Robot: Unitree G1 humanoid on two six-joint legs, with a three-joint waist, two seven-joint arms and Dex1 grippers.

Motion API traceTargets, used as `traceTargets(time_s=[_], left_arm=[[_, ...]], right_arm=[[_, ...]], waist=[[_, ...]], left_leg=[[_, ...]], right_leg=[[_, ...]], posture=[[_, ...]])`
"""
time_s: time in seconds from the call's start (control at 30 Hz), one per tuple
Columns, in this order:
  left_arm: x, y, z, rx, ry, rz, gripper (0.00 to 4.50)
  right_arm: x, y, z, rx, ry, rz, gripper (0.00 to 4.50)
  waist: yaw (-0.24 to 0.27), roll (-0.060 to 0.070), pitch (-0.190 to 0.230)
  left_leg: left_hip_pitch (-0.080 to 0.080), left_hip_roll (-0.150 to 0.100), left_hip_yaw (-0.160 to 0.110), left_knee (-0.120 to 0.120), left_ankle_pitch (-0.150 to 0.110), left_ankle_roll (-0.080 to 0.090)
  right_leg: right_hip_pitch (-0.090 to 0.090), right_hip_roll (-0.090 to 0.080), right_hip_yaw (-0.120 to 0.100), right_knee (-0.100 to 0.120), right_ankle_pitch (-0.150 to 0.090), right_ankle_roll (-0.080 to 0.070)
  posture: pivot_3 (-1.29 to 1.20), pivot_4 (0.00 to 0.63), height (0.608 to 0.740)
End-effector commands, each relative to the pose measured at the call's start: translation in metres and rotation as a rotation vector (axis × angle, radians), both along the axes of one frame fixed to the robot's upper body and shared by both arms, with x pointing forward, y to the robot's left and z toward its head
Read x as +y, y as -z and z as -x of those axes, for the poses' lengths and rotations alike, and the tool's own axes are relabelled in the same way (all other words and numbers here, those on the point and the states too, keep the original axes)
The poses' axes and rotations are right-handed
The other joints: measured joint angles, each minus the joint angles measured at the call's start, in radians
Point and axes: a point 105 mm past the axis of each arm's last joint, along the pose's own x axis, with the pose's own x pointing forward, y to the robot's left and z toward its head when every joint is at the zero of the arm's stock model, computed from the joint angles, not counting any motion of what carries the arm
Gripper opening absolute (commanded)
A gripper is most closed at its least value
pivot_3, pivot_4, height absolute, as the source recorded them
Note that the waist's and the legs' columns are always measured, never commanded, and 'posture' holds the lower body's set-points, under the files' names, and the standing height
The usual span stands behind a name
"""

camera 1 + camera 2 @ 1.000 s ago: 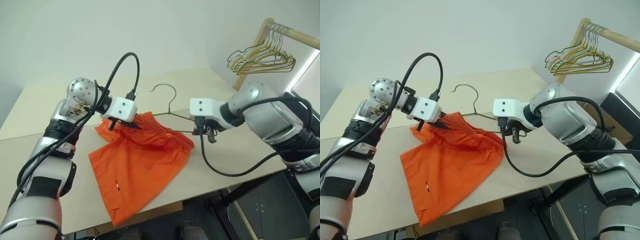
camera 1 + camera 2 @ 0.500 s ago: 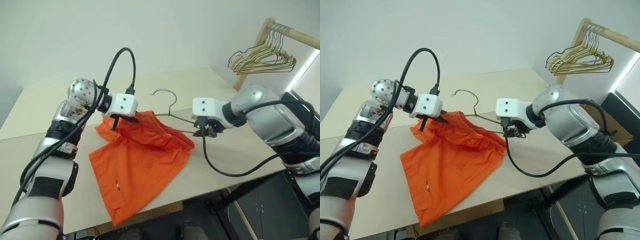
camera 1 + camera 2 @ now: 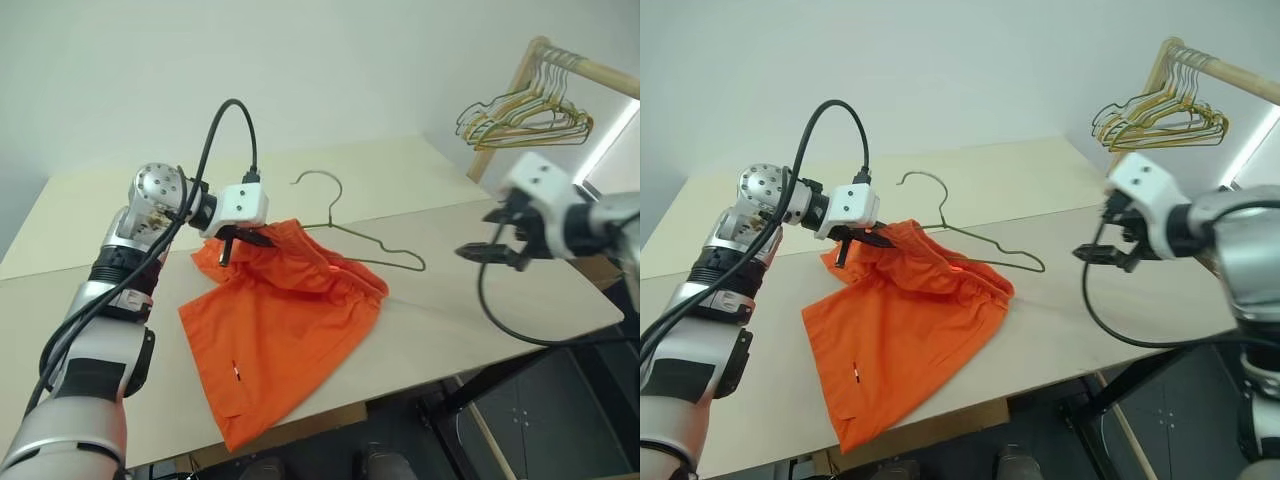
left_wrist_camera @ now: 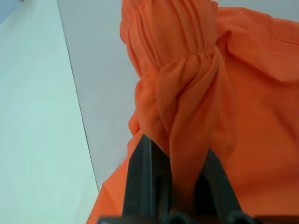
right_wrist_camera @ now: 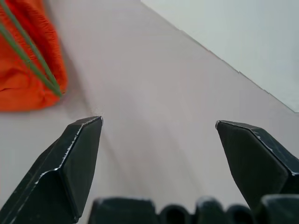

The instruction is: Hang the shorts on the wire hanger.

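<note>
While the left gripper (image 3: 240, 240) pinches the shorts (image 3: 285, 330) waistband at frame centre-left, wire hanger (image 3: 365, 243) lying half across them, right gripper (image 3: 490, 250) hangs wide apart at right; regrasp hanger, thread gently.

Black fingers (image 4: 149, 182) pinch the shorts' (image 4: 187, 93) gathered waistband.

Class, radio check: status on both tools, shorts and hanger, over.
Left tool shut on shorts waistband. Right tool open, empty, off to the right. Wire hanger partly threaded in shorts. Nothing in the way.
</note>
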Motion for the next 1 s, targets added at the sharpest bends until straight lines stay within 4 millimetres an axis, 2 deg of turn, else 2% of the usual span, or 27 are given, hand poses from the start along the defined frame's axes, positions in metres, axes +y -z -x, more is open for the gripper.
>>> traceTargets(time_s=[0.03, 0.1, 0.23, 0.37, 0.6, 0.73, 0.83, 0.9, 1.0], left_arm=[[-0.001, -0.018, -0.002, -0.045, -0.018, 0.060, 0.00], [-0.003, -0.021, -0.004, -0.043, -0.031, 0.080, 0.00], [-0.006, -0.026, -0.005, -0.032, -0.043, 0.112, 0.00], [-0.007, -0.034, -0.006, -0.028, -0.053, 0.134, 0.00], [-0.007, -0.034, -0.002, -0.030, -0.048, 0.128, 0.00], [-0.005, -0.032, 0.001, -0.029, -0.050, 0.124, 0.00], [-0.003, -0.032, 0.002, -0.035, -0.058, 0.120, 0.00], [-0.002, -0.033, 0.001, -0.039, -0.064, 0.120, 0.00], [0.000, -0.034, 0.000, -0.044, -0.072, 0.120, 0.00]], right_arm=[[-0.003, -0.001, 0.020, -0.100, -0.018, -0.085, 4.46], [0.001, 0.019, 0.029, -0.110, -0.023, -0.131, 4.46], [0.031, 0.057, 0.036, -0.065, -0.069, -0.267, 4.46], [0.079, 0.095, 0.022, 0.006, -0.111, -0.415, 4.46], [0.123, 0.125, -0.008, 0.108, -0.102, -0.566, 4.46], [0.142, 0.127, -0.013, 0.152, -0.156, -0.628, 4.46], [0.152, 0.125, -0.011, 0.172, -0.209, -0.652, 3.92], [0.152, 0.124, -0.010, 0.173, -0.220, -0.654, 3.28], [0.146, 0.126, -0.009, 0.177, -0.214, -0.652, 2.09]], waist=[[0.003, 0.000, 0.000], [0.004, -0.001, 0.000], [-0.004, -0.001, 0.000], [-0.014, -0.001, 0.000], [0.001, 0.000, 0.000], [0.008, 0.000, 0.000], [0.011, 0.000, 0.000], [0.014, 0.000, 0.000], [0.017, 0.000, 0.000]], left_leg=[[0.000, 0.000, -0.001, 0.000, 0.000, 0.000], [0.001, 0.000, -0.001, 0.000, 0.000, 0.000], [0.005, 0.000, 0.000, 0.001, 0.000, 0.000], [0.012, 0.001, 0.002, 0.001, 0.000, 0.000], [0.012, 0.001, 0.001, 0.001, 0.000, 0.001], [0.011, 0.000, 0.001, 0.000, 0.000, 0.001], [0.011, 0.000, 0.001, -0.001, 0.000, 0.001], [0.010, 0.000, 0.000, -0.001, 0.000, 0.001], [0.010, 0.000, 0.000, -0.001, 0.000, 0.001]], right_leg=[[0.001, 0.000, -0.001, 0.000, 0.000, 0.000], [0.002, 0.000, 0.000, 0.000, 0.000, 0.000], [0.004, 0.001, 0.003, 0.001, 0.000, 0.000], [0.009, 0.002, 0.006, 0.002, 0.001, 0.000], [0.010, 0.001, 0.006, 0.002, 0.001, -0.001], [0.010, 0.002, 0.004, 0.002, 0.001, 0.000], [0.010, 0.002, 0.003, 0.002, 0.001, 0.000], [0.010, 0.002, 0.002, 0.001, 0.001, 0.000], [0.010, 0.002, 0.002, 0.001, 0.001, 0.000]], posture=[[-0.09, 0.000, 0.740], [-0.08, 0.000, 0.740], [-0.08, 0.000, 0.740], [-0.06, 0.000, 0.740], [-0.03, 0.000, 0.740], [-0.02, 0.000, 0.740], [-0.01, 0.000, 0.740], [0.00, 0.000, 0.740], [0.00, 0.000, 0.740]])
